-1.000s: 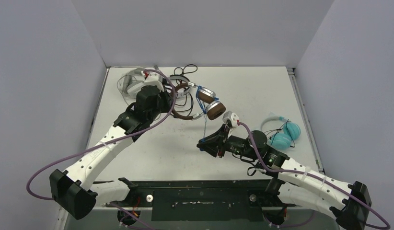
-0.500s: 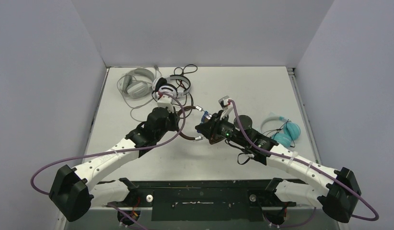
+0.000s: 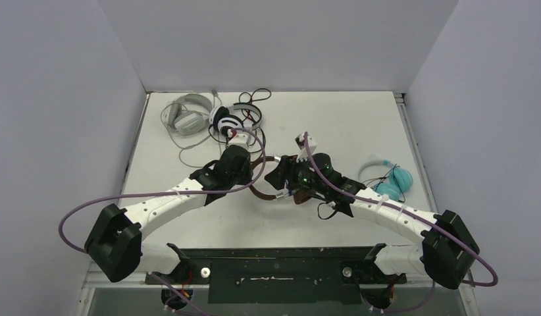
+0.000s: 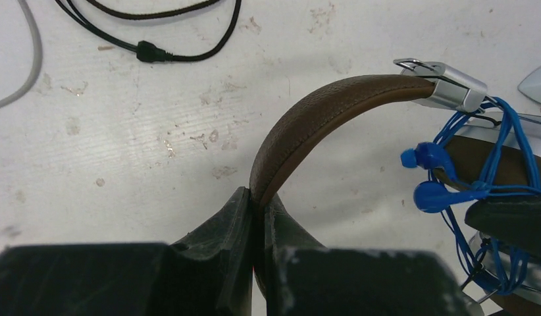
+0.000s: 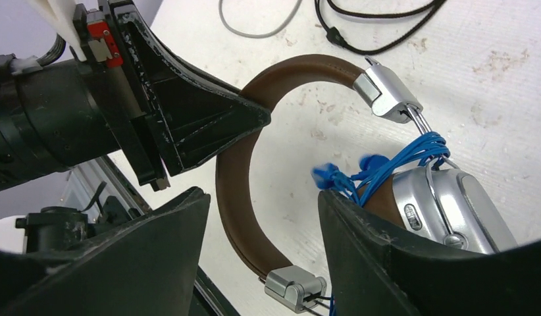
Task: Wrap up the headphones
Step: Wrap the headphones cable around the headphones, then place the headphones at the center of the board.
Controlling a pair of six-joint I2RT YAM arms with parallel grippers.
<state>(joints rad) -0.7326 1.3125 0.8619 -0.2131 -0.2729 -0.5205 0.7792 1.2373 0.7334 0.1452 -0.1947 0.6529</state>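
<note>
1. While the left gripper (image 4: 256,209) has its fingers clamped together on the band (image 4: 307,122) of the brown headphones (image 3: 260,192), the band arcs up and away from those fingers to a silver hinge. The blue cable (image 4: 482,187) is bunched just beyond that.
2. The right gripper (image 5: 262,197) has its fingers spread wide. The lower curve of the band passes beyond their tips, closer to the finger on the left gripper's side, and appears to touch neither.
3. What the next move turns on is that the cable tangle and the silver ear cup (image 5: 445,204) lie just off the tip of the right gripper's other finger. The right arm is therefore the nearer one to the cable, and the left is best used as an anchor.
4. The band's long curve runs from the left fingers across to the right ones, so closing now would probably catch band rather than cable.
5. The teal headphones (image 3: 391,183), grey headphones (image 3: 184,117) and black-and-white headphones (image 3: 236,120) lie well apart from both sets of fingers on the table (image 3: 360,125).
</note>
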